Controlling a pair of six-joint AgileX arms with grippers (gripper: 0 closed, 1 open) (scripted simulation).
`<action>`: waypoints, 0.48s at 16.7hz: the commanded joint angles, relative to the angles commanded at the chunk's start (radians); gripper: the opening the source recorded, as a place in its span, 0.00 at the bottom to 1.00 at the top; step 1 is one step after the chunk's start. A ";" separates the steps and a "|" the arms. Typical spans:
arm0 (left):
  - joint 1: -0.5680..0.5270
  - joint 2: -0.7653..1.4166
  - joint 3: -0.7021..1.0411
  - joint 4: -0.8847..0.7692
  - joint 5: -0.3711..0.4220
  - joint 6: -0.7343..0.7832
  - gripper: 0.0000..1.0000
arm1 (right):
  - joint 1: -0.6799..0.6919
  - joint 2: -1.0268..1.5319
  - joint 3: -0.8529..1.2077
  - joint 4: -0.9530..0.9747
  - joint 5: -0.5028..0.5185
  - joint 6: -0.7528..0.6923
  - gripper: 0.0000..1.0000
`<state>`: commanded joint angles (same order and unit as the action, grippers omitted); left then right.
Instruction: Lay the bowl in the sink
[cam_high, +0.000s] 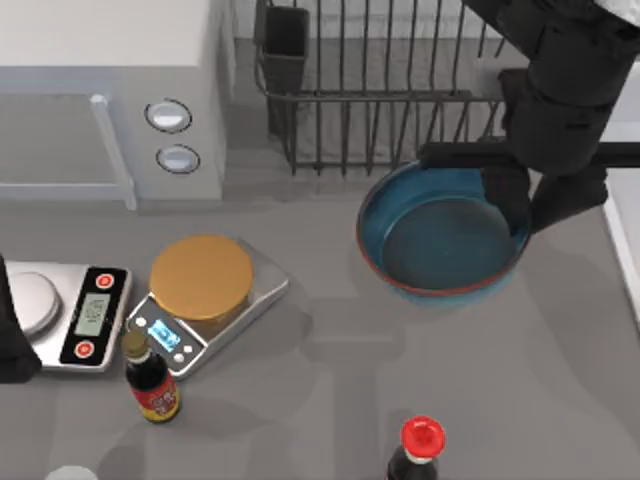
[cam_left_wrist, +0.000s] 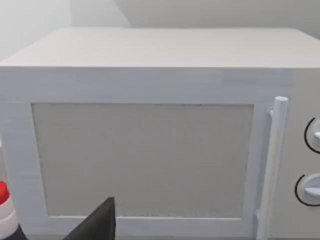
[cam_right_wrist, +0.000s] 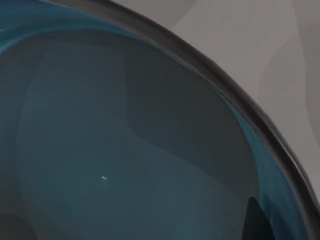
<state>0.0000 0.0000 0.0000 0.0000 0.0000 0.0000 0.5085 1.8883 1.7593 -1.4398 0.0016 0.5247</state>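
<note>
The right pincer (cam_high: 520, 195) grips the bowl (cam_high: 440, 235) by its far-right rim, near the worktop's right edge beside the dish rack (cam_high: 380, 90). Held by one edge, the bowl may tilt or slip before reaching the sink (cam_high: 625, 240). The left arm sits parked at the left edge.

dish rack (cam_high: 380, 90) behind bowl (cam_high: 440, 232) | bare table (cam_high: 330, 400) in front

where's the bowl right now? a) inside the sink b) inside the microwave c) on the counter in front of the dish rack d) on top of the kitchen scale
c: the bowl sits on the grey counter just in front of the black dish rack, with the right gripper at its rim.
</note>
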 joint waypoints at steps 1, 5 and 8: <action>0.000 0.000 0.000 0.000 0.000 0.000 1.00 | 0.004 0.003 -0.002 0.003 -0.001 0.001 0.00; 0.000 0.000 0.000 0.000 0.000 0.000 1.00 | -0.017 -0.006 -0.039 0.064 -0.028 -0.013 0.00; 0.000 0.000 0.000 0.000 0.000 0.000 1.00 | -0.069 -0.037 -0.135 0.219 -0.088 -0.045 0.00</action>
<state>0.0000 0.0000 0.0000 0.0000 0.0000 0.0000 0.4399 1.8511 1.6247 -1.2209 -0.0860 0.4793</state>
